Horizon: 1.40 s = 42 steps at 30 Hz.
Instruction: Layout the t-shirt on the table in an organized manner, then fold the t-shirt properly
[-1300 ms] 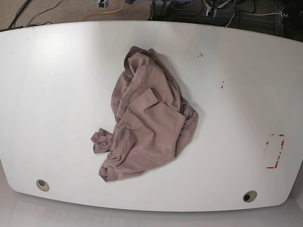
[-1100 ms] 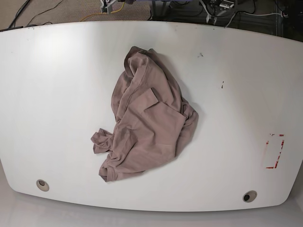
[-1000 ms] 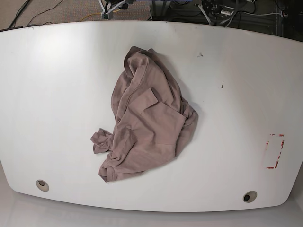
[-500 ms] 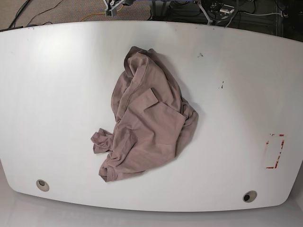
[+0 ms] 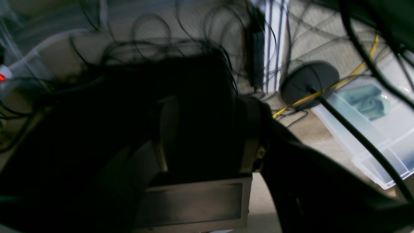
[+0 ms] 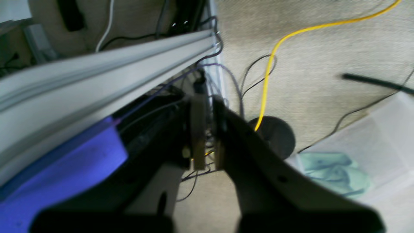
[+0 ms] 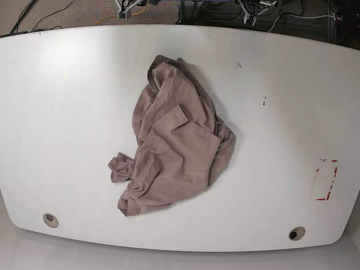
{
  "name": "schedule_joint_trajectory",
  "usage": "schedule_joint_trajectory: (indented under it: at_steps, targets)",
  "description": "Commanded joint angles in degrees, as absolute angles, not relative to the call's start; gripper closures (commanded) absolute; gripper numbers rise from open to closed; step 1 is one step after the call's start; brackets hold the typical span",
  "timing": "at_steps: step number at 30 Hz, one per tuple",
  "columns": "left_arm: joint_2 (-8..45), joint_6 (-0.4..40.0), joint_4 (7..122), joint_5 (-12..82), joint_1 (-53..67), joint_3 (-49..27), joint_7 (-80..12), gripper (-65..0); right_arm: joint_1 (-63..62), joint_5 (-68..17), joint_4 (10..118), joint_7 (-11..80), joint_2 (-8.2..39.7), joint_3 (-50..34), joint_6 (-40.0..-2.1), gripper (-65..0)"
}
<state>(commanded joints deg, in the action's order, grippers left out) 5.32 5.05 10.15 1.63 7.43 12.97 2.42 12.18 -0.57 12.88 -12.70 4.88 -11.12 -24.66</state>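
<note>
- Mauve-brown cotton: the t-shirt lies crumpled in a heap near the middle of the table, unfolded and heavily wrinkled.
- The heap runs from a narrow bunched end toward the far edge down to a wider mass toward the near edge, with a small twisted lobe sticking out at its lower left.
- Layers overlap; one folded flap with a straight edge sits across the centre. No print is visible.
- The white glossy tabletop carries two round grey grommets near the near edge, a broken red tape outline at the right, and a few dark specks.
- Neither arm is over the table; nothing touches the shirt.
- Left gripper: dark and blurred in its wrist view, jaws standing apart, nothing between them, above a floor with cables.
- Right gripper: jaws close together with a thin gap, holding nothing, above carpet with a yellow cable and a clear plastic bin.
</note>
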Motion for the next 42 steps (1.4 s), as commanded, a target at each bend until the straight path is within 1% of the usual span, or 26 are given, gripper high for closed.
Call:
schedule_joint_trajectory:
  at_steps: [4,7,9,12,14,18,22,25,28,32,42]
  targets:
    - [5.3,5.1,10.2,1.6,8.0,12.9,4.8,-24.7,12.4,-0.6,12.9,-12.7,4.9,-11.1,-24.7,-3.6]
    - [5.3,5.1,10.2,1.6,9.2,12.9,7.2,-24.7,12.9,-0.6,14.9,-12.9,4.9,-11.1,-24.6,-3.5]
    - [5.3,5.1,10.2,1.7,10.1,12.9,9.1,-24.7,15.2,-0.6,17.5,-13.4,4.9,-11.1,-23.0,-3.5]
    - [5.3,5.1,10.2,1.7,11.2,12.9,13.1,-24.7,18.2,-0.6,22.3,-14.5,4.9,-11.1,-19.5,-3.5]
    - [5.8,5.1,10.2,1.7,12.4,12.9,16.3,-24.7,20.3,-0.6,25.4,-14.5,4.8,-11.1,-18.2,-3.5]
    - [7.2,5.1,13.5,1.8,15.3,12.6,21.3,-24.7,24.4,-0.9,31.0,-14.6,4.8,-11.1,-17.9,-3.5]
    - [8.6,5.1,21.8,1.8,20.7,9.2,23.2,-24.7,29.1,-1.0,37.0,-14.6,4.8,-11.1,-17.7,-3.5]
    - [9.0,5.1,29.9,1.8,25.7,4.9,23.2,-24.7,33.1,-1.1,42.0,-14.6,4.7,-11.2,-17.5,-3.5]
    - [10.2,5.2,35.0,1.8,29.1,2.5,23.2,-24.7,35.9,-1.1,45.5,-14.6,4.1,-11.3,-17.5,-3.5]
    - [10.6,5.2,41.5,1.8,33.5,0.7,23.2,-24.7,40.6,-1.1,52.1,-14.5,3.0,-11.5,-17.5,-3.5]
    - [10.5,5.3,56.5,1.8,44.5,-6.5,23.3,-24.7,52.2,-1.2,69.1,-14.4,1.5,-11.6,-17.5,-3.5]
